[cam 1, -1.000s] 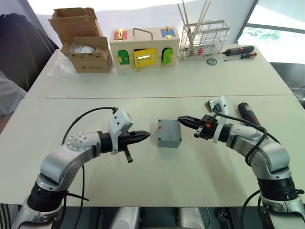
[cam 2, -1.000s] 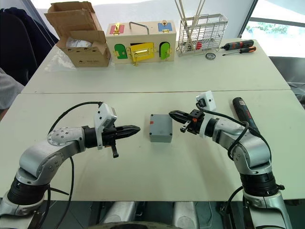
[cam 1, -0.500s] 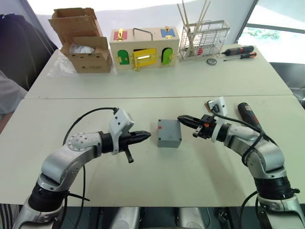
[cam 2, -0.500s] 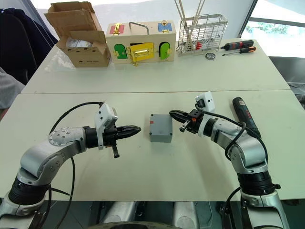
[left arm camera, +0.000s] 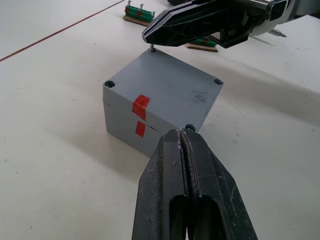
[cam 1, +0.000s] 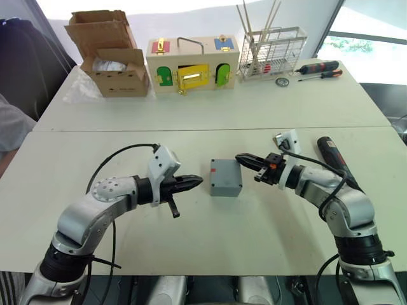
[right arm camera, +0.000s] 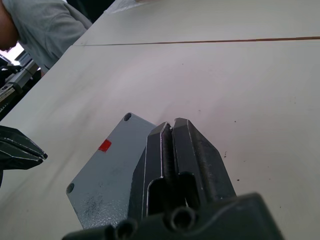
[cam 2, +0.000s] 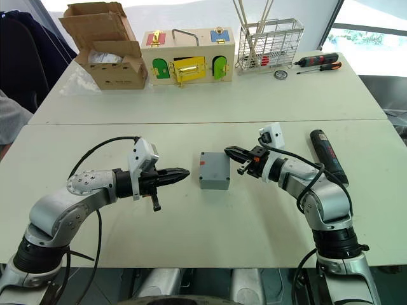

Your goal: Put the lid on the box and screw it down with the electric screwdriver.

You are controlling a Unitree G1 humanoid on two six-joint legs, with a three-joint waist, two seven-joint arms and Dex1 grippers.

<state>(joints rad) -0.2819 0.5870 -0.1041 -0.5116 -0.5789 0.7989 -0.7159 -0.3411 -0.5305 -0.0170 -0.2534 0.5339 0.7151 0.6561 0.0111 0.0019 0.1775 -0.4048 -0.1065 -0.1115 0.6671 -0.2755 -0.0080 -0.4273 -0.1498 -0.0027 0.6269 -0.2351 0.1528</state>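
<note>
Grey box (cam 1: 226,177) with lid (left arm camera: 170,90) already seated, standing at mid-table between the two grippers; red marks on its side face the left arm. The left wrist view shows screws in the lid's corners, one at the far corner standing proud. Electric screwdriver (cam 1: 332,154) lies untouched on the table (cam 1: 210,235), just beside the right forearm.

Risks, as judged: the lid appears unfastened, so a sideways nudge from either closed fingertip could slide it off its seam or push the light box across the table. The raised screw could be knocked out if the right tip drags it sideways. Reaching back for the screwdriver, the right arm might sweep the cable or elbow against the tool and roll it away.

Pose: left gripper (cam 1: 194,182) is extended horizontally, fingers pressed together and holding nothing, tip just short of the box's near corner. Right gripper (cam 1: 243,159) is closed on the proud screw, reaching from the opposite side, its tip over the box's far top edge.
</note>
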